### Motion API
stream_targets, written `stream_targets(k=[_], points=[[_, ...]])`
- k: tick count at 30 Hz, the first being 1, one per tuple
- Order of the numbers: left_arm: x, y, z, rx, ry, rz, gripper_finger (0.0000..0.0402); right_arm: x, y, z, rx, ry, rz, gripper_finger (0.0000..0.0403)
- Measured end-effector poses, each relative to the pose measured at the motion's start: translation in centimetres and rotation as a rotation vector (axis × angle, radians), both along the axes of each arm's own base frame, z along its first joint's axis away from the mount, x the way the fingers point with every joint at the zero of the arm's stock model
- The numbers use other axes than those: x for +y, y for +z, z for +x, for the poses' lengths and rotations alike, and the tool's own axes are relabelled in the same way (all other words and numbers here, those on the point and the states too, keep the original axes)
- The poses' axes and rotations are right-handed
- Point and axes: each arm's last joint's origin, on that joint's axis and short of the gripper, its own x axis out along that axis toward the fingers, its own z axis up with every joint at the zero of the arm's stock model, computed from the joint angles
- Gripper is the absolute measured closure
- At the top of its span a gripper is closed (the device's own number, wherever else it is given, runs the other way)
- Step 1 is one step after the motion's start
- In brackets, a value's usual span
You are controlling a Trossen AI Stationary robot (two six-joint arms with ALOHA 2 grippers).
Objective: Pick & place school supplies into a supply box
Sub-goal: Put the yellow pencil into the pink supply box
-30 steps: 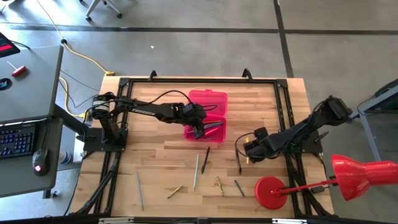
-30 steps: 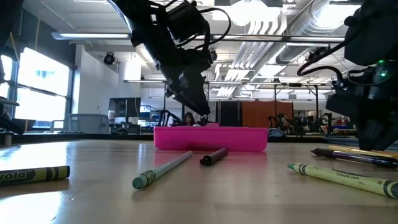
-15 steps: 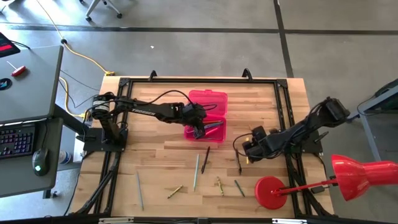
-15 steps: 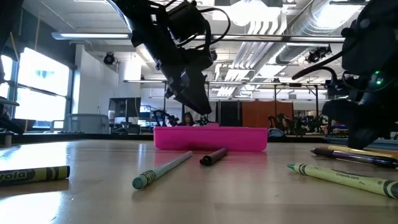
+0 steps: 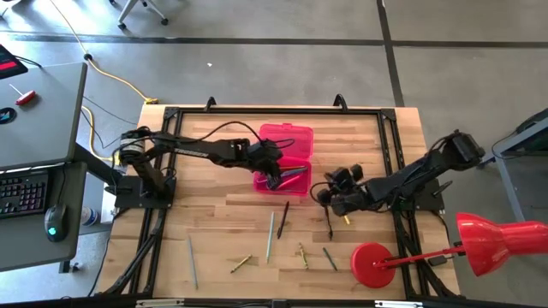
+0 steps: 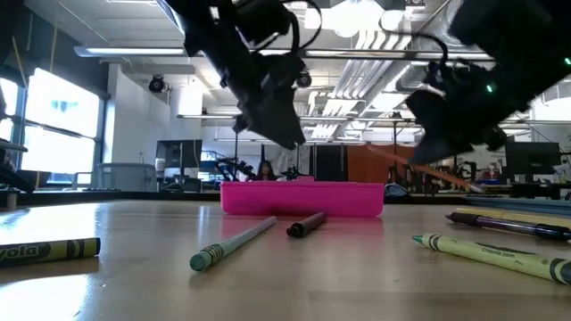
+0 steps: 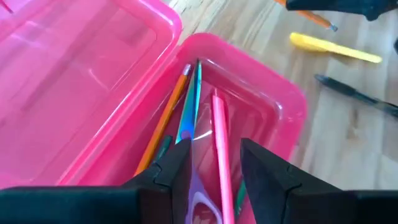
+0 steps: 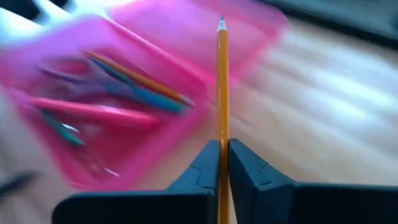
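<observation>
While the pink box (image 5: 283, 159) sits open at the table's (image 5: 214, 214) back centre, you can see its translucent glossy plastic, rounded corners, and lid hinged flat behind the tray. Inside the tray, per the left wrist view: an orange pencil (image 7: 166, 117), a teal pencil (image 7: 189, 106), a pink pen (image 7: 220, 149) and purple scissor handles (image 7: 200, 200), all lying roughly lengthwise. The scissor blades show beyond the fingers.

Your left gripper (image 5: 272, 176) hangs over the tray's near edge, jaws spread, nothing between them. Your right gripper (image 5: 327, 193) is just right of the box, above the wood, jaws pressed on a thin orange pencil (image 8: 222, 93), sharpened tip pointing toward the box. The right wrist view is motion-blurred, so box contents there are smears.

Loose on the bare plank table in front: a dark marker (image 5: 282, 219), a grey-green pencil (image 5: 270, 237), a grey stick (image 5: 192, 262), a yellow-green crayon (image 5: 241, 263), another yellow piece (image 5: 301, 254) and a green one (image 5: 330, 258). Which of those small ones are crayons or pens is hard to tell from above. A dark pen (image 5: 330, 224) lies below the right gripper.

Red lamp (image 5: 501, 236) with round base (image 5: 372, 264) sits at the right front corner, its shade off the table edge.
</observation>
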Motion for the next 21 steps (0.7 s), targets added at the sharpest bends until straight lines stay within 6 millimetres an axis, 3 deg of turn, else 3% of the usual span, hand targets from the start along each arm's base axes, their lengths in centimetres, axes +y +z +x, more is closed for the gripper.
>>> stream_targets(k=[5, 9, 16, 21], points=[[-0.8, 3.3, -1.8, -0.048, 0.005, 0.016, 0.0236, -0.3, 3.4, 1.8, -0.043, 0.265, -0.125, 0.0399], [-2.0, 5.9, -3.4, -0.083, 0.039, 0.089, 0.0236, -1.1, 4.6, 2.9, -0.049, 0.460, -0.197, 0.0401], [-4.2, 8.8, -5.5, -0.154, 0.095, 0.235, 0.0236, -4.5, 3.5, 4.4, -0.031, 0.529, -0.168, 0.0402], [-4.2, 9.7, -6.1, -0.177, 0.143, 0.284, 0.0236, -5.9, 2.7, 7.0, -0.047, 0.618, -0.130, 0.0402]])
